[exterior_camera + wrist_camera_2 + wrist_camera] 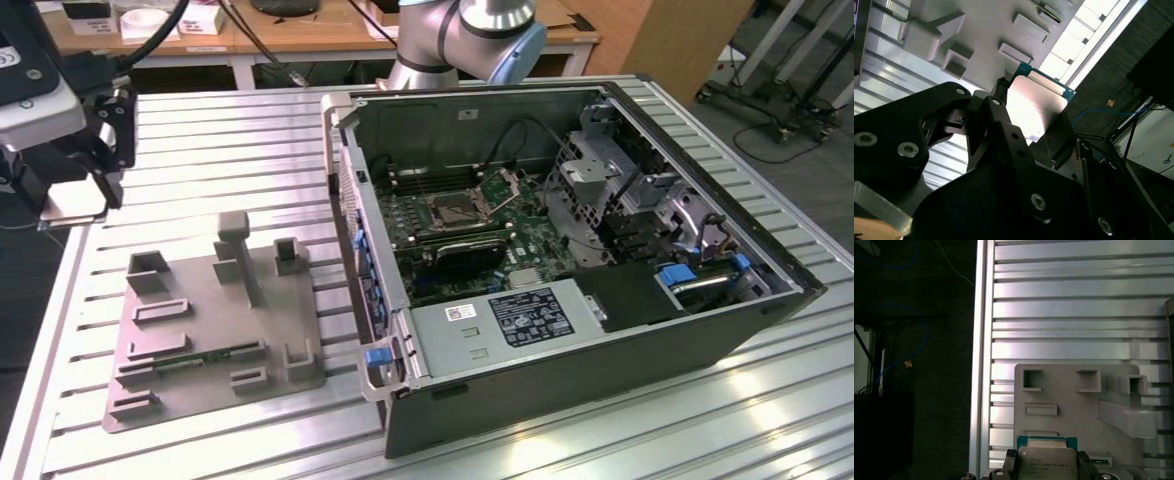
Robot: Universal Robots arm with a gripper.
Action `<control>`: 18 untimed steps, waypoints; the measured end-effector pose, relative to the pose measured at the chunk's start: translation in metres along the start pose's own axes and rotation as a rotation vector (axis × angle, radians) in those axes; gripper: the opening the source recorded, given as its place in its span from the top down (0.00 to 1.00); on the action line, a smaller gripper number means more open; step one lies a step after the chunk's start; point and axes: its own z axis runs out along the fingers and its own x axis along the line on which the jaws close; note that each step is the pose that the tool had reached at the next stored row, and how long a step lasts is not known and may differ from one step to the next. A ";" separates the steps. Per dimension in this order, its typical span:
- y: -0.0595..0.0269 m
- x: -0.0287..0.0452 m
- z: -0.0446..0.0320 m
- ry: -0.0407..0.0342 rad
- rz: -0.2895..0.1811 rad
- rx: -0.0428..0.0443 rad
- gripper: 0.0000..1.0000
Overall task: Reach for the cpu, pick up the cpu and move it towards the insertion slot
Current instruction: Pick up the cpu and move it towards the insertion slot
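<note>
Gripping cpu (1047,463) btwn fingers (1086,467), partly cut off, edges hidden.

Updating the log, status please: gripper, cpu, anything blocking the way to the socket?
Gripper shut on cpu, held in the air near grey tray. Insertion slot apart, inside computer case. Near case wall stands between them.

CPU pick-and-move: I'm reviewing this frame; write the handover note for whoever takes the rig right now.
Gripper: fingers shut on the cpu, held in the air at the exterior view's left, clear of the grey fixture tray.
Insertion slot: inside the open computer case, at the exterior view's right of the tray; its plate looks raised.
Done: reach and pick-up.
Left: the carry; the cpu is far from the slot.
</note>
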 end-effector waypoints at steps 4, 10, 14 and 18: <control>0.0002 0.0001 -0.0034 -0.0006 0.000 0.0000 0.46; 0.0005 0.0001 -0.0082 -0.0016 0.000 0.0000 0.46; 0.0006 0.0001 -0.0117 -0.0021 0.000 0.0000 0.46; 0.0009 0.0001 -0.0160 -0.0029 0.000 -0.0001 0.46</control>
